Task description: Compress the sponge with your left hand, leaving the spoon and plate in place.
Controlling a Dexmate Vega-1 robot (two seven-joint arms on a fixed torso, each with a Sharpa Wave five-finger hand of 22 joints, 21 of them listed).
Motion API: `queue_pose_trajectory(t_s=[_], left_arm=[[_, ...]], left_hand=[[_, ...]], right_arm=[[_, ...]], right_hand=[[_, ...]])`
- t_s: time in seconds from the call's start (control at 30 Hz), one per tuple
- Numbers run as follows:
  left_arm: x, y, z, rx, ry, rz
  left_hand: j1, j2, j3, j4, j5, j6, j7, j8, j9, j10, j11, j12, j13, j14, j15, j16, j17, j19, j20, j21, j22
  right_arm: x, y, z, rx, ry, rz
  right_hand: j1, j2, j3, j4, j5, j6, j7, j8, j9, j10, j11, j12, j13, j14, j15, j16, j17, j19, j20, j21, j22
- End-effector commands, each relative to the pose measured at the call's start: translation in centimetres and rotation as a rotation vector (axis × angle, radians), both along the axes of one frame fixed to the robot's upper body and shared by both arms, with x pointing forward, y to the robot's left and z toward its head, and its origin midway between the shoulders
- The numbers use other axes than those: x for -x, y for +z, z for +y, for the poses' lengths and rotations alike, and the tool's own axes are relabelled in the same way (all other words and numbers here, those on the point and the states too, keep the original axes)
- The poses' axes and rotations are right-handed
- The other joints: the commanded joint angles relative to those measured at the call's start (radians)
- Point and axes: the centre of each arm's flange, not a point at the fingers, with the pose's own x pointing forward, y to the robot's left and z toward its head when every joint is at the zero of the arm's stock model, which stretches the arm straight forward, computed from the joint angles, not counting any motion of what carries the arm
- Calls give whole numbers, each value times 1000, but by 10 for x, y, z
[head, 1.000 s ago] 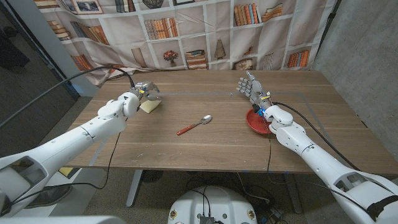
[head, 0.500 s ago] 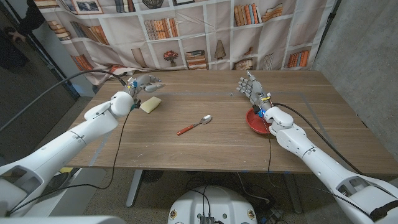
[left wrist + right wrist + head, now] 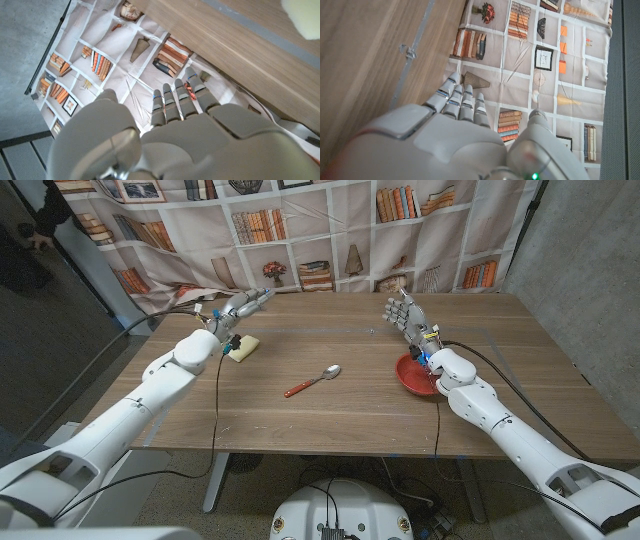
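Left hand [image 3: 243,305] spread, empty, beyond sponge [image 3: 241,349]; right hand [image 3: 405,319] spread beside plate [image 3: 413,373]; spoon [image 3: 312,381] mid-counter.

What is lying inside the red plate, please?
The visible part of the red plate looks bare, with nothing lying in it. The right hand and its wrist cover the plate's right side, so that part cannot be checked.

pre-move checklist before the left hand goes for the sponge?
1. Left hand holds nothing, fingers extended: ok.
2. Left hand over the sponge: not ok, it hangs beyond it toward the table's far edge.
3. Sponge unobstructed on the table: ok.
4. Spoon apart from the sponge: ok.
5. Plate at the right arm, far from the sponge: ok.
6. Right hand holds nothing, fingers up: ok.
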Motion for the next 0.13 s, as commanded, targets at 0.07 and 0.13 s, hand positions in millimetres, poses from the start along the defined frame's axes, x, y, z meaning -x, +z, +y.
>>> queue_pose_trajectory(t_s=[0.07, 0.13], left_arm=[[-2, -3, -11, 134, -146, -17], [-3, -6, -8, 135, -146, -9]], left_hand=[[-18, -2, -9, 1, 5, 2, -3, 5, 1, -11, 1, -4, -5, -17, -7, -5, -2, -13, 0, -7, 5], [-20, -2, -10, 1, 5, 3, -3, 6, 1, -11, 3, -3, -6, -18, -7, -5, -2, -14, 0, -7, 5]], right_arm=[[-2, 8, -4, 0, 10, -22], [-1, 8, -4, 1, 8, -22]], right_hand=[[8, -3, 0, -5, -1, 11, -4, 3, 5, 10, 0, -4, 6, 2, 0, -3, 2, 4, -3, 0, 4], [8, -3, 0, -5, -1, 11, -3, 3, 5, 9, -2, -5, 6, 3, 0, -2, 2, 4, -3, -1, 4]])
